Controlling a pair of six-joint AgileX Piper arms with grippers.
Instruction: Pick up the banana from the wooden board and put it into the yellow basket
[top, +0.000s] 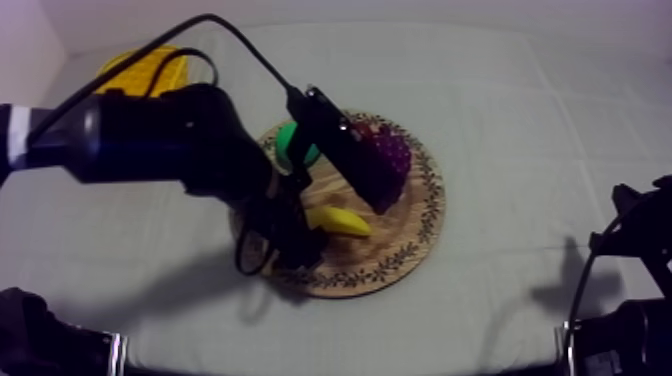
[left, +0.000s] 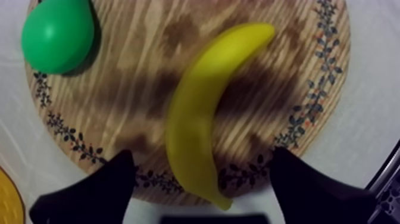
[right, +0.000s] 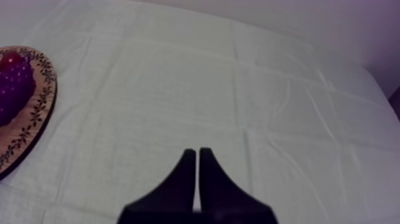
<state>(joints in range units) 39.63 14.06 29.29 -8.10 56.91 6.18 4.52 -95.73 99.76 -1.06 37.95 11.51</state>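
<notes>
In the top view your left arm covers the left part of the wooden board, part of the green pear, the left edge of the grapes and part of the yellow basket at upper left. The banana runs under the arm at its left end. In the right wrist view the picture's edge cuts off the wooden board, the grapes and the small red fruit.

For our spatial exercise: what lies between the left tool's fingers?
One end of the banana, lying on the wooden board; the left wrist view shows it. The left tool is open.
</notes>
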